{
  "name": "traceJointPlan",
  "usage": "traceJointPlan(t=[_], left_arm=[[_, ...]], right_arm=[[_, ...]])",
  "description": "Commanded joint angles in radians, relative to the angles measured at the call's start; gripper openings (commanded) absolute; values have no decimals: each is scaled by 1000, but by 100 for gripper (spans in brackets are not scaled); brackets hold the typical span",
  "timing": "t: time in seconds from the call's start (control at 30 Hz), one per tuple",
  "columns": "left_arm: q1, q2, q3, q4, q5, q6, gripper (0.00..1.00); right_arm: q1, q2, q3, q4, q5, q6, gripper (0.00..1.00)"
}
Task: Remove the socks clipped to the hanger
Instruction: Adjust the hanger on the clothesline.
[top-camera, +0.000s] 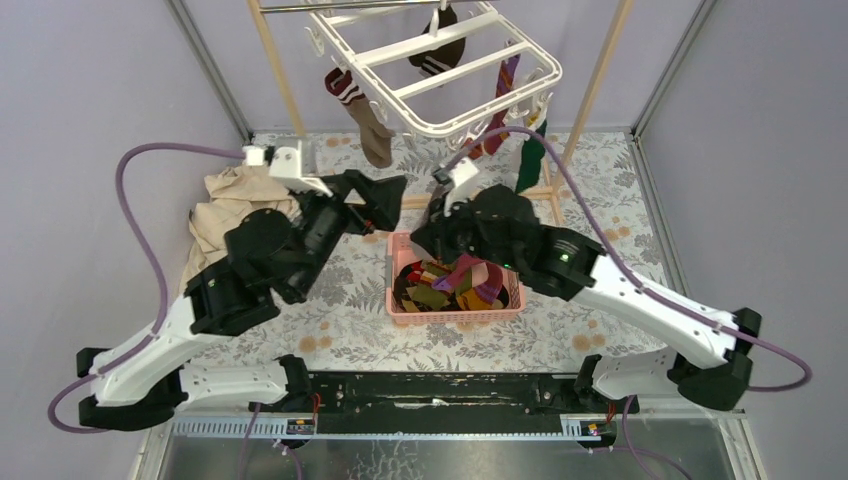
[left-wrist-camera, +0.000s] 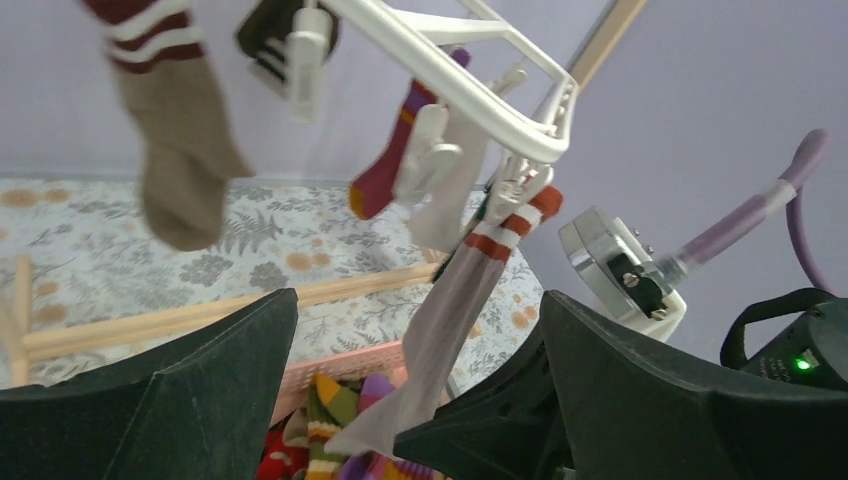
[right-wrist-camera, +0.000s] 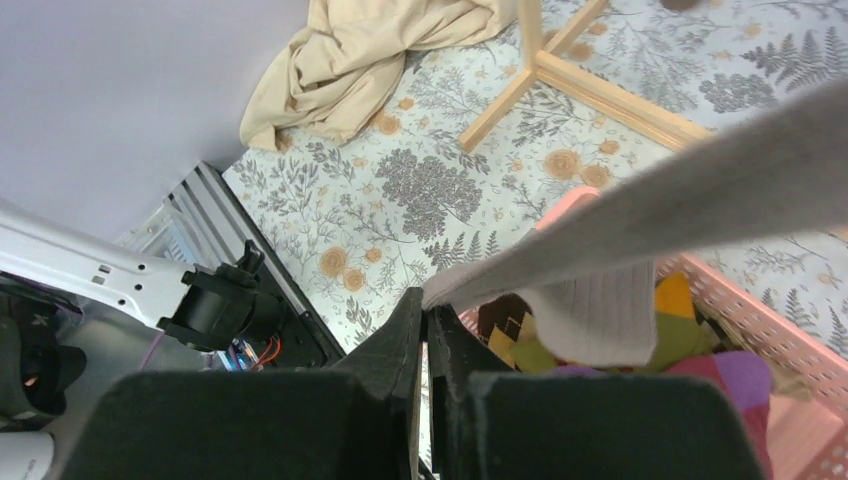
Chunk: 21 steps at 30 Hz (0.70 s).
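Observation:
The white hanger (top-camera: 440, 70) hangs at the top centre, and its clips (left-wrist-camera: 430, 150) show in the left wrist view. A brown sock with a maroon striped cuff (top-camera: 365, 125), a dark sock (top-camera: 435, 50), a red-purple sock (top-camera: 500, 100) and a green sock (top-camera: 530, 160) hang from it. A grey sock (left-wrist-camera: 450, 310) with a red-white cuff is clipped at the hanger's corner. My right gripper (right-wrist-camera: 425, 300) is shut on its toe end (right-wrist-camera: 680, 200) above the basket. My left gripper (left-wrist-camera: 418, 296) is open and empty, just left of the grey sock and apart from it.
A pink basket (top-camera: 400, 300) holding several loose socks stands between the arms. A beige cloth (top-camera: 225, 205) lies at the left. The wooden pole frame (top-camera: 590, 90) holds the hanger, and its foot bars (right-wrist-camera: 560, 75) lie on the floral table.

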Motion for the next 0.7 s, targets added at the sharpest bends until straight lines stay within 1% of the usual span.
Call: traceJointPlan(t=[0.0, 0.17, 0.37, 0.5, 0.67], left_arm=[[-2, -106, -50, -104, -109, -71, 99], [-2, -189, -70, -196, -151, -102, 99], [-2, -240, -73, -243, -171, -110, 99], [-2, -256, -73, -254, -177, -107, 99], [-3, -239, -72, -239, -172, -97, 99]], right_arm=[[70, 114, 133, -9, 21, -64, 2], [111, 267, 280, -46, 30, -97, 2], [121, 409, 459, -101, 28, -122, 2], [132, 420, 488, -117, 44, -128, 2], [159, 356, 416, -108, 75, -125, 2]])
